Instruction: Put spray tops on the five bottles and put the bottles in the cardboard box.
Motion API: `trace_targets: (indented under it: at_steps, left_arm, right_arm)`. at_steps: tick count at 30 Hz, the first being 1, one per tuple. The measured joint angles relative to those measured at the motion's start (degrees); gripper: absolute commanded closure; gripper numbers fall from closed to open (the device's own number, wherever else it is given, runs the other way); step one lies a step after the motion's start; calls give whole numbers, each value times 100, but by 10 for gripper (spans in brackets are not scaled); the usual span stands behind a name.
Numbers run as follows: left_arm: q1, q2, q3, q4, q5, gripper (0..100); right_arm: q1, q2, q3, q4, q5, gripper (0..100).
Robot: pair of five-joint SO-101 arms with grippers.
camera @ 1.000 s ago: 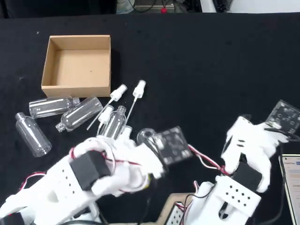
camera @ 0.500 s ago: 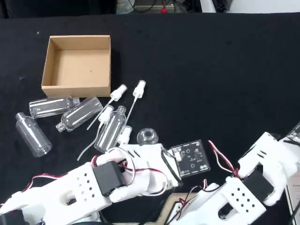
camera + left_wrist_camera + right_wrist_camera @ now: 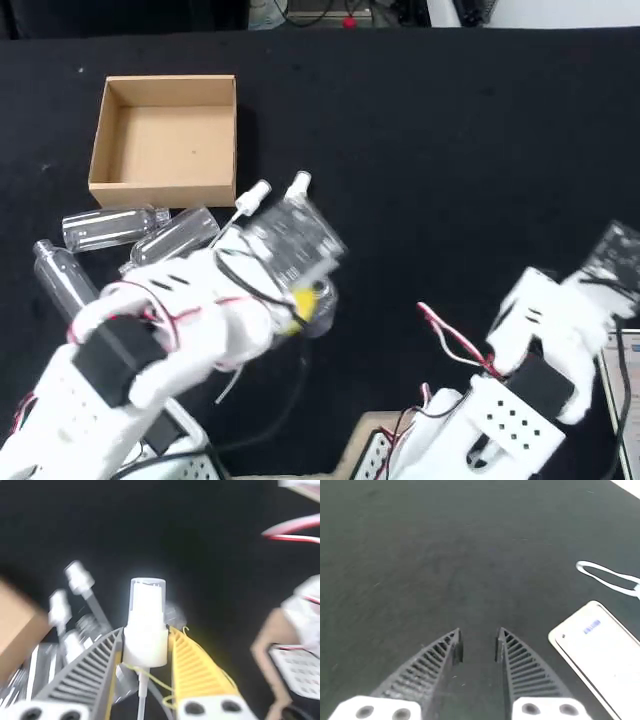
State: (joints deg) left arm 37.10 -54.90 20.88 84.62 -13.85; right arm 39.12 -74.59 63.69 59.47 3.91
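Left gripper (image 3: 145, 636): jaws clamped on spray top (image 3: 146, 630); white head, clear cap, thin tube hanging below.
Right gripper (image 3: 477, 642): jaws slightly apart, over black table (image 3: 420, 555).
Bottles (image 3: 110, 228): clear, lying beside cardboard box (image 3: 160, 190).

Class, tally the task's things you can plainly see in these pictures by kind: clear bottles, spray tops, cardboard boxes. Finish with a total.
Clear bottles: 5, some partly under the left arm.
Spray tops: 4, three lying loose, one held in the left tool.
Cardboard box: 1.
Total: 10; the arm may hide more.
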Motion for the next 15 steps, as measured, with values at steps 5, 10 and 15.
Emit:
trace_targets:
  at_steps: [5,10,15]
  left_arm:
    - [-1556,-9,387,-97,0,970]
    - [-2655,-9,1600,-1020,0,971]
    - [-2954,18,2075,-2251,-18,971]
  right_arm:
    - [-888,0,-440,413,0,882]
    - [-1679,0,-563,536,9,882]
    - [-1978,0,-563,536,9,882]
